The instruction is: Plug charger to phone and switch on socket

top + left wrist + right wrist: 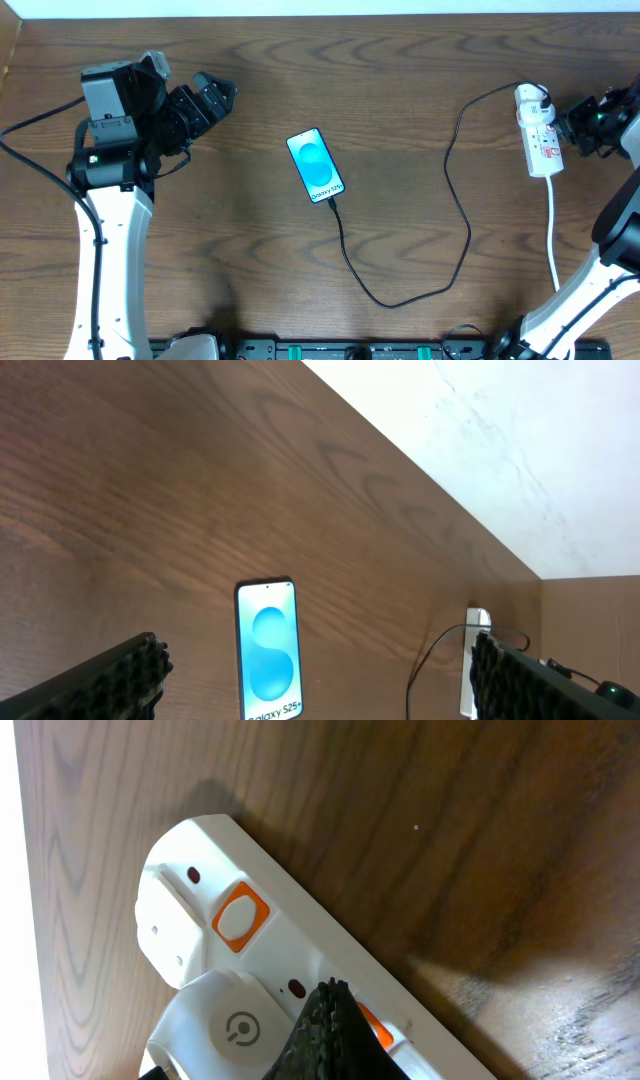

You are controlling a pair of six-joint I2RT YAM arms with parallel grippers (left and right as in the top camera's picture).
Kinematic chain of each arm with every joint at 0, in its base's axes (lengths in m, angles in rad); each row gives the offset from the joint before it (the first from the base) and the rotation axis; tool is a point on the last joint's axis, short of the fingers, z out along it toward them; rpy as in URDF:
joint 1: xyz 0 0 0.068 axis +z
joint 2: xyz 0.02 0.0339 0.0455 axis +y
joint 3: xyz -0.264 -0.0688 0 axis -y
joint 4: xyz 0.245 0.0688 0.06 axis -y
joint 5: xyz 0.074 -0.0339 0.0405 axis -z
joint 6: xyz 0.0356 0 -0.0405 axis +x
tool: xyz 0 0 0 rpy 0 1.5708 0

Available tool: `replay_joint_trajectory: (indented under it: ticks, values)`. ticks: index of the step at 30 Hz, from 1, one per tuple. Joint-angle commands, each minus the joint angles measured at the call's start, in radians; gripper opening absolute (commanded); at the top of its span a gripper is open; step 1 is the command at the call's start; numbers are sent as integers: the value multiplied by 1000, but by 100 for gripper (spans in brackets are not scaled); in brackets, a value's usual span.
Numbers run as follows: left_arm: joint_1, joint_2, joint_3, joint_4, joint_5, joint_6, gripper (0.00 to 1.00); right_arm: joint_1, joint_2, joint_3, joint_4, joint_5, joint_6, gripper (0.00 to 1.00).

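Note:
The phone lies face up mid-table, its cyan screen lit; it also shows in the left wrist view. The charger cable runs from the phone's lower edge in a loop to a white adapter plugged into the socket strip. My right gripper is shut, and its tips rest on the strip over an orange switch. A second orange switch is uncovered. My left gripper hangs open at the far left, well away from the phone, with nothing in it.
The strip's white cord trails toward the table's front right. The wooden table's far edge meets a white wall. The right arm's base stands at the front right and the left arm's column at the front left.

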Motion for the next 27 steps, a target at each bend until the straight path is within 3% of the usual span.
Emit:
replay_joint_trajectory:
  ticks: [1,27]
  values:
    - [2,-2,2,0,-10,2,98,93,37,-21,-36,-122,20,1]
    - [2,-2,2,0,-10,3,98,108,37,-21,-73,-167,24,1]
